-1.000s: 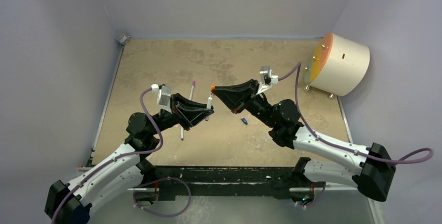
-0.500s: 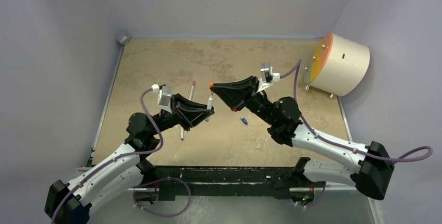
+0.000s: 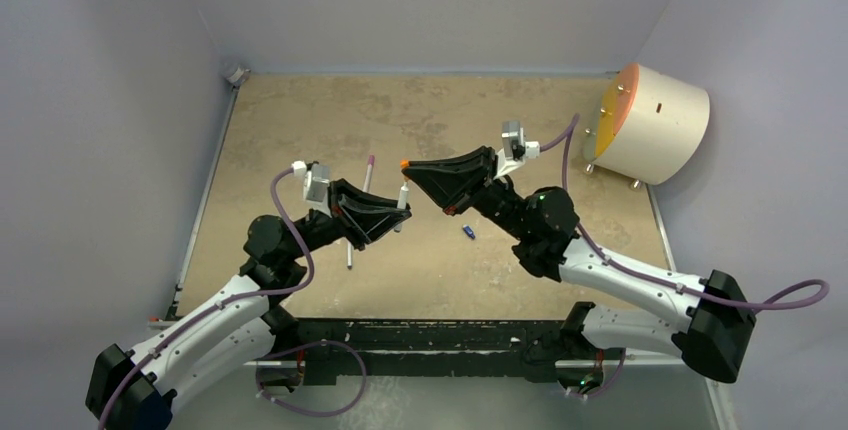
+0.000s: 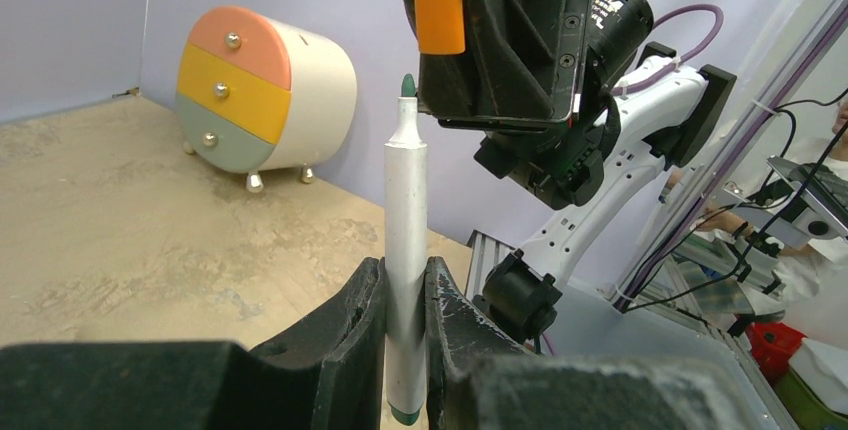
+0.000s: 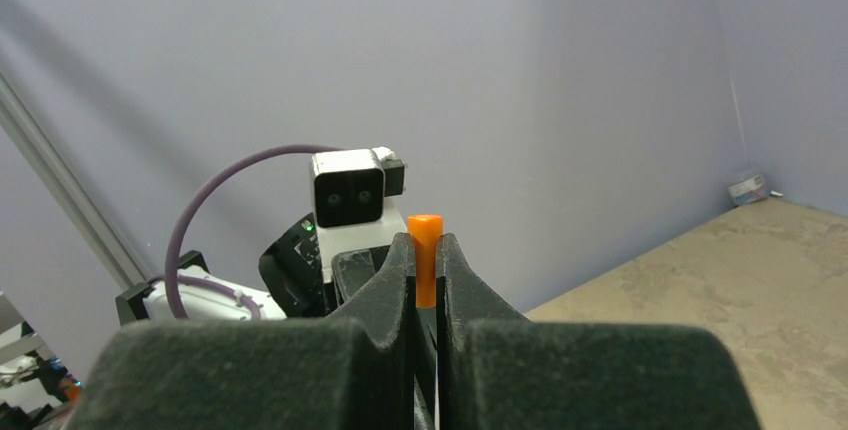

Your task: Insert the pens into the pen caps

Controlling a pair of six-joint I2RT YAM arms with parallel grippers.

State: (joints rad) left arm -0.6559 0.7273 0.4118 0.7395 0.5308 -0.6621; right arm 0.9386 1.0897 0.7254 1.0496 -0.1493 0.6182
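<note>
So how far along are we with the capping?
The pink-tipped pen on the table looks already capped. The left gripper holds a bare pen; the right gripper holds the orange cap close to its tip, not yet on. Left: join those, then the blue cap lying loose.

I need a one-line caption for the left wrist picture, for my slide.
Left gripper holds a pen upright, its tip near the orange cap held in the right gripper.
</note>
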